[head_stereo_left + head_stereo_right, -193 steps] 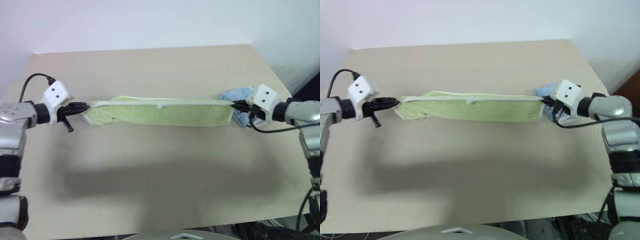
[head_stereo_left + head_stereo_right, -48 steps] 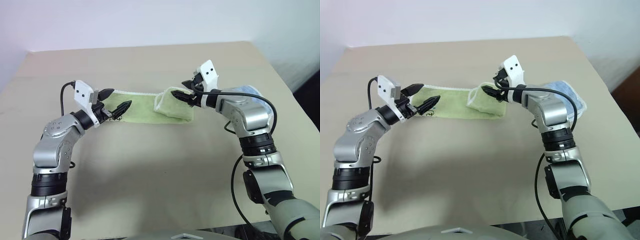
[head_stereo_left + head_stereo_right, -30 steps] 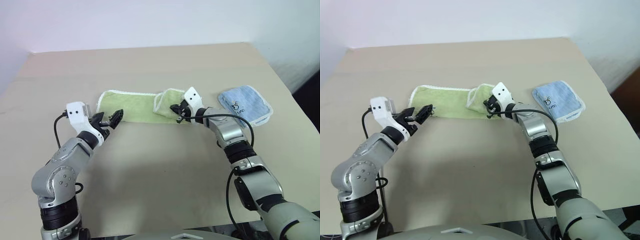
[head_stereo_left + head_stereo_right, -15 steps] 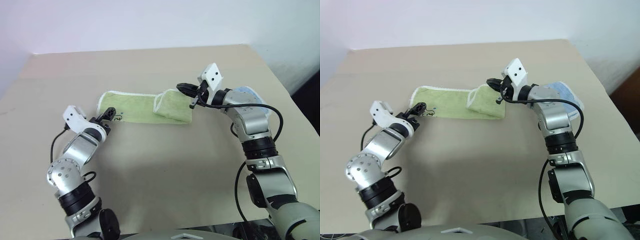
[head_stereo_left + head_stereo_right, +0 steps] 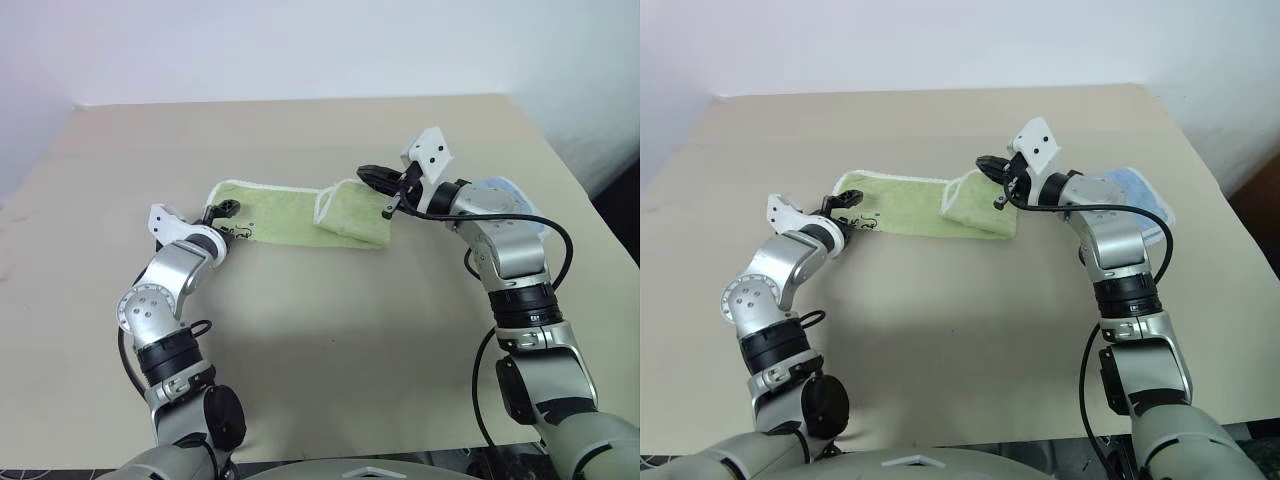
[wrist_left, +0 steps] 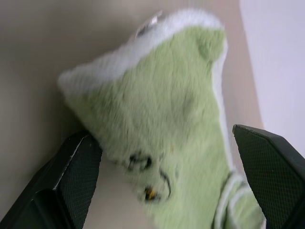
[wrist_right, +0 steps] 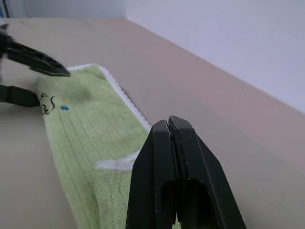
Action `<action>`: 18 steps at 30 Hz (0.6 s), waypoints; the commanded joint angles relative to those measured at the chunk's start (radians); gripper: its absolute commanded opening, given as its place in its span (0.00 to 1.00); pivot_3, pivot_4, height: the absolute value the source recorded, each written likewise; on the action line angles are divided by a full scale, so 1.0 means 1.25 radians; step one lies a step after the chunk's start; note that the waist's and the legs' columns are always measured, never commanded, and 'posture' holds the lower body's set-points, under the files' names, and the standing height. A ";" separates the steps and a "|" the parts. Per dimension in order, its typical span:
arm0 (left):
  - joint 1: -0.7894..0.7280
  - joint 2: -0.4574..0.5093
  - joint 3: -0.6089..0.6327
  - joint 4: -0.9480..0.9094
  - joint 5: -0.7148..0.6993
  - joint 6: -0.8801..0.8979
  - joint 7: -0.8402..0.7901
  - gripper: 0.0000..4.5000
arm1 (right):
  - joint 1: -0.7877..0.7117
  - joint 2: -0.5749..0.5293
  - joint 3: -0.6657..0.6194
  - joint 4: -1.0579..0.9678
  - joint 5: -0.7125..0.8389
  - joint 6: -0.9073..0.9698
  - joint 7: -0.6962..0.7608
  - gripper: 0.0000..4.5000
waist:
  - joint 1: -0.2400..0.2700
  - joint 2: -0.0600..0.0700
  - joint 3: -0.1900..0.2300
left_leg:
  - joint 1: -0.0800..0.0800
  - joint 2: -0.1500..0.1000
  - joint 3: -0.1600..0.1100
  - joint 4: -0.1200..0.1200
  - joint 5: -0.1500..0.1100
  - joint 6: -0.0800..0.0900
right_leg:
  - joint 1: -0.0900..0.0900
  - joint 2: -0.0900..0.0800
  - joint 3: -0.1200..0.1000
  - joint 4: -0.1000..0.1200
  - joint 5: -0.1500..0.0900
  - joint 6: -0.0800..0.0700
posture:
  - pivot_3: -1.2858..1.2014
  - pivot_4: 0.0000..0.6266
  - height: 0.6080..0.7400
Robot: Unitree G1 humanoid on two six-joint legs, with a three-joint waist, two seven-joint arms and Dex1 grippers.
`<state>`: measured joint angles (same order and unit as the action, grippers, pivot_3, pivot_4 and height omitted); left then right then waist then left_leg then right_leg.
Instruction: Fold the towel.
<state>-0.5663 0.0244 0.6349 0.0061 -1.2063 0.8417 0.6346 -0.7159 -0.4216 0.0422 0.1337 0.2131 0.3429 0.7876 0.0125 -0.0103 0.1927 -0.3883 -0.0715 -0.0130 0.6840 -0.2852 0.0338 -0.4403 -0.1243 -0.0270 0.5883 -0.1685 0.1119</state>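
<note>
The light yellow-green towel lies flat along the table, its right end folded back over itself. A small dark printed mark sits near its left end. My left gripper is open and low at that left end, one finger on each side of the towel corner. My right gripper is shut and empty, hovering well above the far edge of the folded part. In the right wrist view its shut fingers point along the towel toward the left gripper.
A smaller light blue folded towel lies on the table to the right, partly behind my right forearm. The beige table stretches bare toward me. A white wall runs behind the far edge, and the right table edge is close to the blue towel.
My left gripper has moved forward and rolled, and now straddles the towel's left end. My right gripper rose from the folded part, empty, then held still.
</note>
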 commanded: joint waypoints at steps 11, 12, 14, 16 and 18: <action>-0.011 0.039 -0.001 0.016 0.017 -0.117 -0.081 0.21 | 0.061 -0.033 -0.029 -0.112 0.022 0.047 -0.013 0.00 | 0.000 0.000 0.000 | -0.002 0.000 -0.001 -0.001 -0.001 0.001 | -0.001 0.000 -0.001 -0.004 0.000 0.000 | 0.52 0.24 0.91; -0.011 0.045 0.001 0.017 0.017 -0.126 -0.086 0.15 | 0.065 -0.034 -0.029 -0.114 0.022 0.049 -0.015 0.00 | -0.001 0.000 0.000 | -0.002 0.000 -0.001 -0.001 -0.001 0.001 | -0.001 0.000 -0.001 -0.004 0.000 0.000 | 0.52 0.24 0.91; -0.011 0.063 0.001 0.012 0.016 -0.140 -0.104 0.01 | 0.070 -0.035 -0.028 -0.116 0.022 0.051 -0.018 0.00 | -0.002 0.000 0.000 | -0.002 0.000 -0.001 -0.002 -0.001 0.001 | -0.001 0.000 0.000 -0.005 0.000 0.000 | 0.52 0.24 0.91; -0.008 0.088 -0.001 -0.005 0.012 -0.149 -0.139 0.01 | 0.077 -0.038 -0.027 -0.120 0.020 0.051 -0.019 0.00 | -0.002 0.000 0.000 | -0.002 0.000 -0.001 -0.002 -0.001 0.001 | -0.001 0.000 -0.001 -0.005 0.000 0.000 | 0.52 0.24 0.91; -0.004 0.121 -0.006 -0.019 0.020 -0.156 -0.178 0.01 | 0.082 -0.041 -0.030 -0.123 0.021 0.053 -0.021 0.00 | -0.001 0.000 0.000 | -0.002 0.000 -0.001 -0.003 -0.001 0.001 | -0.001 0.000 -0.001 -0.005 0.000 0.000 | 0.52 0.24 0.91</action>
<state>-0.5617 0.1342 0.6257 0.0423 -1.1864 0.6661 0.4634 -0.6102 -0.4569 0.0297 0.0319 0.2219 0.4094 0.7671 0.0109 -0.0104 0.1928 -0.3912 -0.0712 -0.0140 0.6808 -0.2860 0.0351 -0.4421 -0.1239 -0.0279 0.5822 -0.1684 0.1118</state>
